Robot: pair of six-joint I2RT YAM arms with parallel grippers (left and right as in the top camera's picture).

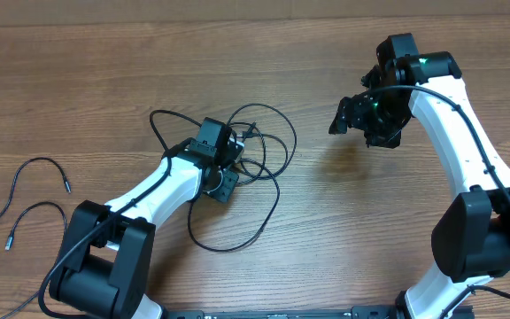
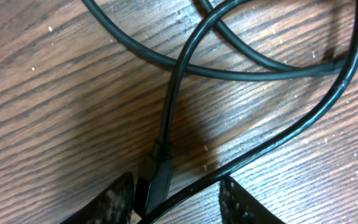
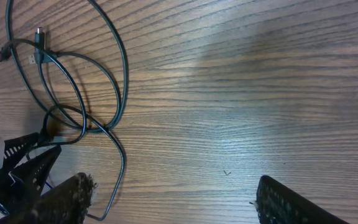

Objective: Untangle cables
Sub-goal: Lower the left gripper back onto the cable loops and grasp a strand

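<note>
On the table [image 1: 343, 248], seen from above, the cables [image 1: 268, 168] lie in loose loops by the left gripper [image 1: 227, 179]. The right gripper [image 1: 348, 120] hangs well apart.

Left wrist: fingers apart, a plug [image 2: 157, 180] between them.

Right wrist: fingers wide apart, cables off left.

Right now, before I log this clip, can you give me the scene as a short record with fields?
tangle: cables in overlapping loops at the table centre
separate: two loose cords near the left edge, apart from the tangle
left gripper: open, low on the tangle, a plug between its fingers
right gripper: open, empty, over bare table beside the tangle
</note>
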